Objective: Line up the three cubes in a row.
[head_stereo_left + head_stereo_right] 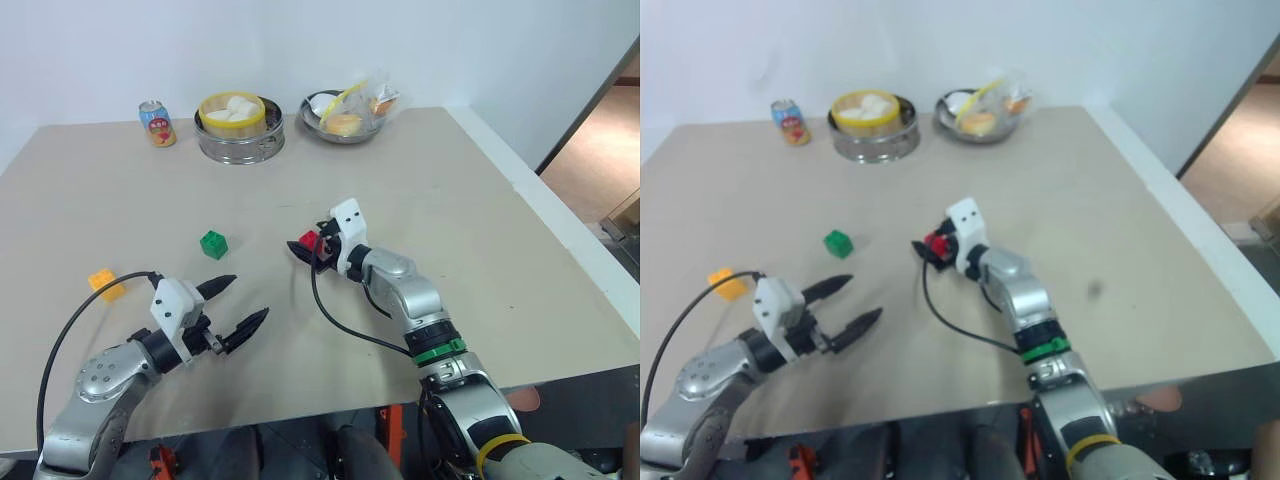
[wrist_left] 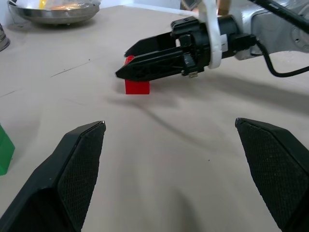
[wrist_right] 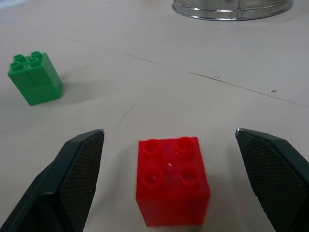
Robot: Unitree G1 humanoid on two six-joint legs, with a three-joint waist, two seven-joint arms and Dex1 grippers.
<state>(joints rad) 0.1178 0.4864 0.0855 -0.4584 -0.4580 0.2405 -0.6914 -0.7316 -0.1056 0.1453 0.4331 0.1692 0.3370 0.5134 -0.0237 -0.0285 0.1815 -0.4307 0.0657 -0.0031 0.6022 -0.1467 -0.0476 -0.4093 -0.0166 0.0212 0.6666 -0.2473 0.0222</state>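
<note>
Between the spread black fingers of the right gripper (image 3: 169,179) sits a small red studded plastic cube (image 3: 172,180), untouched. Left of it, the left gripper (image 1: 228,303) hovers open. Probably light, rigid and slightly slippery; best pinched across flat sides.

Both arms forward, both claws spread wide

The left claw (image 1: 232,303) sits low and near the body, pointing level and toward the right, its two black fingers (image 2: 79,164) well apart and holding nothing. The right arm reaches further out with the elbow bent, its wrist angled toward the left; the right claw (image 1: 309,252) points slightly downward, its fingers (image 3: 77,166) also wide apart, one on each side, gripping nothing.
</note>
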